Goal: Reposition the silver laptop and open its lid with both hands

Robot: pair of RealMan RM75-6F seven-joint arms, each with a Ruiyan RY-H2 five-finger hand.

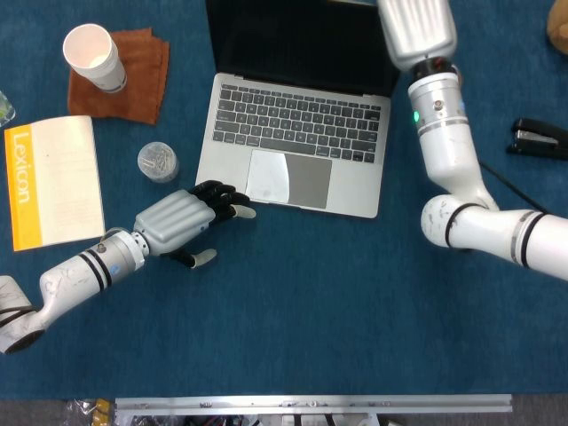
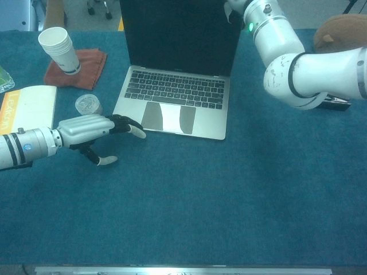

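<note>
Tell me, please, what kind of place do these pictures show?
Probably an office or lab workbench: a blue-covered table holds an open silver laptop, a black stapler and a Lexicon booklet.

your silver laptop [image 2: 175, 97] stands open on the blue bench [image 2: 218, 195], its dark screen upright. your left robot hand [image 2: 92, 130] lies low just beside the front left corner, dark fingertips [image 2: 133, 129] reaching toward its edge. your right arm [image 2: 287, 51] rises past the screen's top right corner; its robot hand is cut off there.
</note>
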